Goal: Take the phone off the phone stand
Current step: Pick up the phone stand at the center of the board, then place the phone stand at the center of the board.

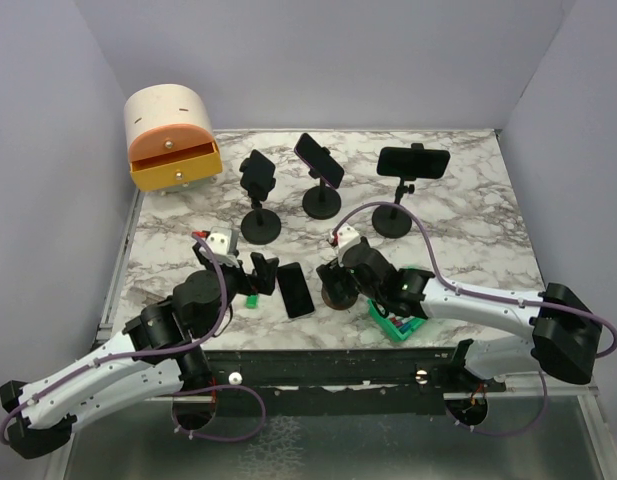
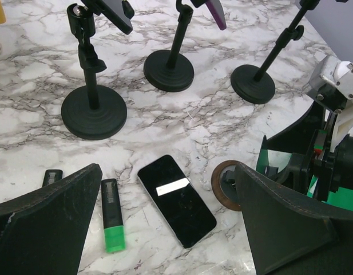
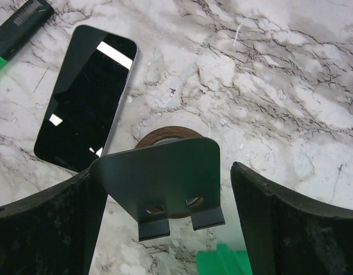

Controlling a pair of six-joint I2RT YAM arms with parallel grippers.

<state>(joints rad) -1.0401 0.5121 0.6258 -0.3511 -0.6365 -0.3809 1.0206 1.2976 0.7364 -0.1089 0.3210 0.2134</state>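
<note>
Evidently wide, the right gripper (image 3: pixel 166 197) straddles the phone stand (image 3: pixel 159 169); left gripper (image 2: pixel 165 172) wide above phone (image 2: pixel 177 201).

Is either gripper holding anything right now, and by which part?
Nothing is held. The left gripper hangs open by the phone lying flat; the right gripper straddles the small phone stand, open, a gap showing beside its plate.

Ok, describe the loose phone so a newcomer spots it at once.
Start on the marble table, midway along its near edge. The phone lies there flat, screen up, beside a green-capped highlighter. Three other phones sit clamped on tall black stands.
</note>
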